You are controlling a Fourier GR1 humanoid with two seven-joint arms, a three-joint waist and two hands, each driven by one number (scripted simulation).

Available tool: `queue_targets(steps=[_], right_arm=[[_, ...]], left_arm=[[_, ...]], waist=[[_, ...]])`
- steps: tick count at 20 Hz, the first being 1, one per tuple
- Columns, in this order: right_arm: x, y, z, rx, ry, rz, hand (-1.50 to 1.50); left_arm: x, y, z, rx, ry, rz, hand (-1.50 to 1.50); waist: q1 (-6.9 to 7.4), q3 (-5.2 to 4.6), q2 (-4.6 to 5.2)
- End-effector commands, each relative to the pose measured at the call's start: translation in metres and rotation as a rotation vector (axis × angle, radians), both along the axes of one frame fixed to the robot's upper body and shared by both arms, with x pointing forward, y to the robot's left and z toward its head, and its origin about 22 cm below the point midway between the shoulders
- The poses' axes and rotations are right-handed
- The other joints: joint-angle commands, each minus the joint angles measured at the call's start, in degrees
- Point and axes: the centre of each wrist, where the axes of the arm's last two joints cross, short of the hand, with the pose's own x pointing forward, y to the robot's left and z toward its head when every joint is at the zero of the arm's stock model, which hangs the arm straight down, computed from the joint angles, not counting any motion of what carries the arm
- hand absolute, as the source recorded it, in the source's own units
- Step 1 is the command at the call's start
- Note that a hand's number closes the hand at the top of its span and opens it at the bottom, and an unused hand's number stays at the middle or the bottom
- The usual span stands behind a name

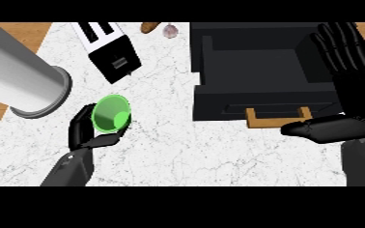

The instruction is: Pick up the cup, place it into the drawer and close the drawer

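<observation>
Cup [113, 114], seemingly unlabelled, in left hand's [89, 133] curled fingers; right hand [341, 53] released beside drawer [264, 72].

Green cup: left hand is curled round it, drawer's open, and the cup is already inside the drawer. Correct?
Not quite. The green cup is not inside the drawer; the head view shows it over the marble counter, left of the drawer and below the toaster. The rest holds: the left hand is curled round it and the drawer is open.
</observation>
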Motion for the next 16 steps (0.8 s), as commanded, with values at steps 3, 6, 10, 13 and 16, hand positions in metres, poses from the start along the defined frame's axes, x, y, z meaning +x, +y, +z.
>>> queue_targets(steps=[3, 6, 10, 13, 16], right_arm=[[-0.008, -0.009, 0.007, 0.003, 0.02, -0.004, -1.5], [-0.006, -0.001, 0.001, -0.006, 0.015, -0.015, -1.5], [-0.014, 0.0, -0.007, -0.021, 0.017, -0.022, -1.5], [-0.002, -0.006, -0.016, -0.005, 0.012, -0.055, -1.5], [-0.008, -0.012, -0.009, -0.018, 0.036, -0.055, -1.5]], left_arm=[[0.031, -0.018, 0.023, -0.117, -0.24, -0.134, 1.5], [0.053, -0.018, 0.043, -0.1, -0.238, -0.243, 1.5], [0.095, -0.056, 0.088, -0.09, -0.281, -0.318, 1.5], [0.108, -0.096, 0.116, -0.073, -0.316, -0.368, 1.5], [0.126, -0.118, 0.159, -0.055, -0.309, -0.44, 1.5]], waist=[[0.41, 0.12, -0.59], [0.61, 0.13, -0.43], [1.12, 0.24, -0.83], [2.17, 0.31, -1.0], [2.07, 0.3, -1.17]])
